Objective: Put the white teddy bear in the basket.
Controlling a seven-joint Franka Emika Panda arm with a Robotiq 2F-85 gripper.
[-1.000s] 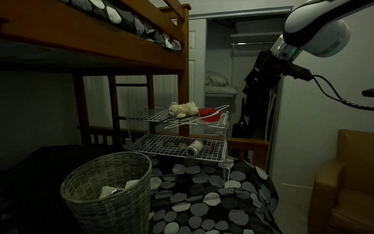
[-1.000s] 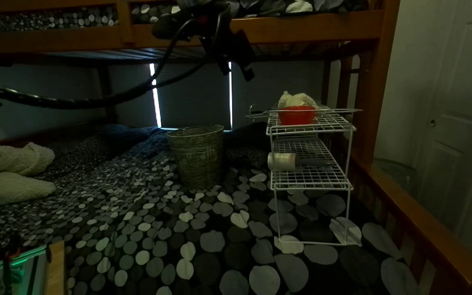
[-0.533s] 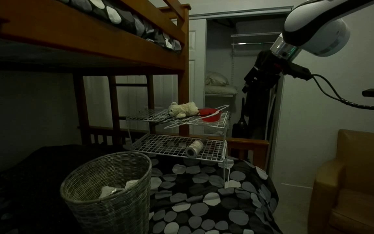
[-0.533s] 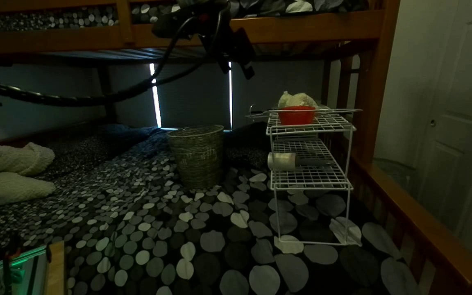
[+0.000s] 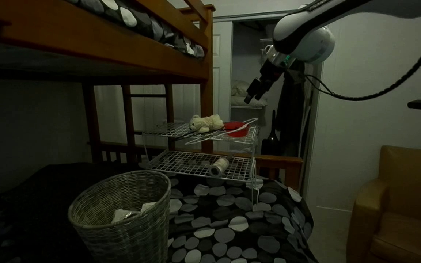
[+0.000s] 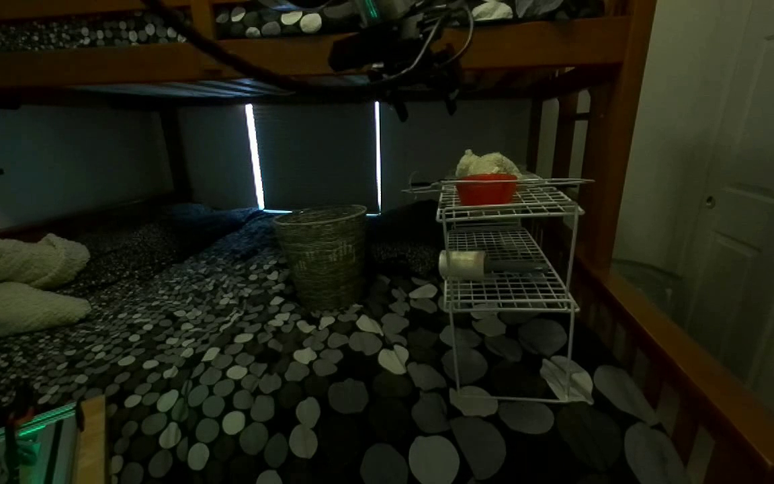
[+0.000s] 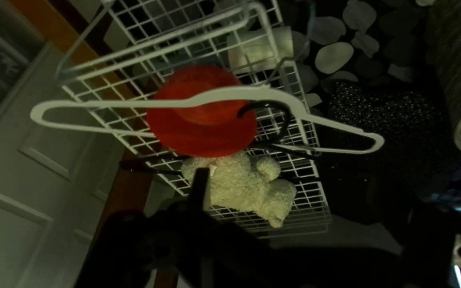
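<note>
The white teddy bear [image 5: 206, 123] lies on the top shelf of the white wire rack. It also shows behind a red bowl in an exterior view [image 6: 488, 163], and in the wrist view [image 7: 240, 186]. My gripper [image 5: 253, 98] is open and empty, above the rack and apart from the bear; its two fingers are spread in an exterior view [image 6: 427, 111]. In the wrist view one dark finger overlaps the bear's lower end; the other is hard to make out. The woven basket [image 5: 137, 237] stands on the bed, also in an exterior view [image 6: 323, 262], with whitish things inside.
The red bowl [image 5: 236, 130] and a white hanger [image 7: 254, 94] lie beside the bear, with a dark hanger [image 7: 282, 149]. A white roll [image 5: 219, 167] lies on the lower rack shelf [image 5: 181, 160]. The upper bunk's wooden rail [image 6: 508, 47] runs overhead.
The arm and gripper have moved towards the rack and now point down at it more closely. The bear, basket, bowl and rack have not moved.
</note>
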